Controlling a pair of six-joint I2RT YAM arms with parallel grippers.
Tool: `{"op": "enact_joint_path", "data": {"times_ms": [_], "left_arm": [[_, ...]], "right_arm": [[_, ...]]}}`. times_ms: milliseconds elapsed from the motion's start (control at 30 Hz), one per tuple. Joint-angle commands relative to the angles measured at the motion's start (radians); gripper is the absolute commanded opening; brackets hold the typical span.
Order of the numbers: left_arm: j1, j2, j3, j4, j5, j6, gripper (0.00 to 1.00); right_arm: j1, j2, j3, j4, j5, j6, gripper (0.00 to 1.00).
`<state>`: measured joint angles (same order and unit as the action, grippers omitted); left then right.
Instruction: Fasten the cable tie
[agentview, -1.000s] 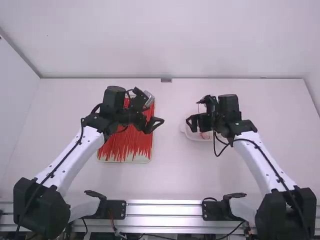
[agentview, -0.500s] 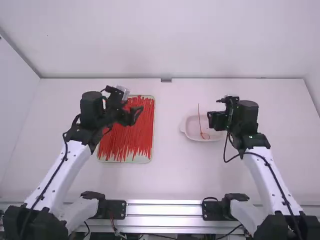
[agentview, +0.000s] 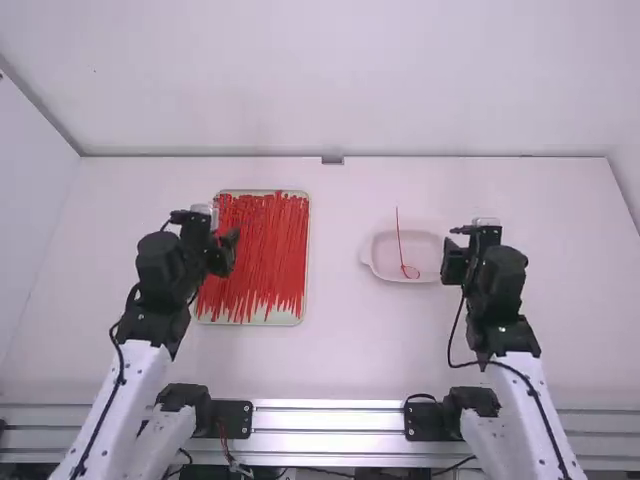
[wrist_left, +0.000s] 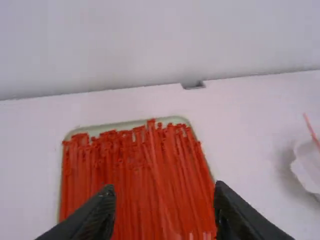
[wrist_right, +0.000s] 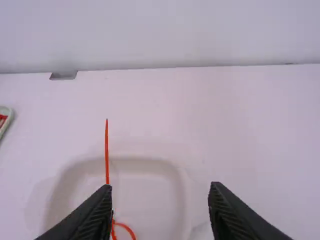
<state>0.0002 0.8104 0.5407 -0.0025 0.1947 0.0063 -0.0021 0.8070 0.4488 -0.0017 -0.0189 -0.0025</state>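
Observation:
A fastened red cable tie (agentview: 402, 252) lies in the white dish (agentview: 382, 262), its loop (wrist_right: 121, 232) at the near side and its tail (wrist_right: 106, 150) pointing away over the rim. Many loose red cable ties (agentview: 255, 258) fill a pale green tray (agentview: 254, 320) on the left. My left gripper (agentview: 222, 246) is raised over the tray's left side, open and empty; its fingers (wrist_left: 95, 216) frame the ties (wrist_left: 135, 175). My right gripper (agentview: 452, 262) sits just right of the dish (wrist_right: 125, 190), open and empty.
The white table (agentview: 340, 330) ends at a back wall with a small grey bracket (agentview: 332, 159) at its middle. Side walls close in left and right. A metal rail (agentview: 330, 415) runs along the front edge by the arm bases.
Both arms have pulled back toward their bases. The left gripper moved from the tray's right edge to its left side. The right gripper left the dish, and the tie stays in it.

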Motion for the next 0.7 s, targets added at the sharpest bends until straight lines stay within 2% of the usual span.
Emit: {"op": "enact_joint_path", "data": {"times_ms": [0, 133, 533, 667], "left_arm": [[0.0, -0.066, -0.056, 0.002, -0.112, -0.006, 0.44], [0.0, -0.155, -0.145, 0.002, -0.195, -0.006, 0.35], [0.0, -0.414, -0.403, 0.002, -0.195, -0.006, 0.09], [0.0, -0.479, -0.469, 0.002, -0.195, -0.006, 0.02]], "right_arm": [[0.002, -0.059, -0.062, 0.002, 0.019, 0.002, 0.43], [0.002, -0.148, -0.151, 0.002, 0.019, 0.002, 0.34], [0.002, -0.407, -0.41, 0.002, 0.019, 0.002, 0.09], [0.002, -0.473, -0.449, 0.002, 0.019, 0.002, 0.02]]}}
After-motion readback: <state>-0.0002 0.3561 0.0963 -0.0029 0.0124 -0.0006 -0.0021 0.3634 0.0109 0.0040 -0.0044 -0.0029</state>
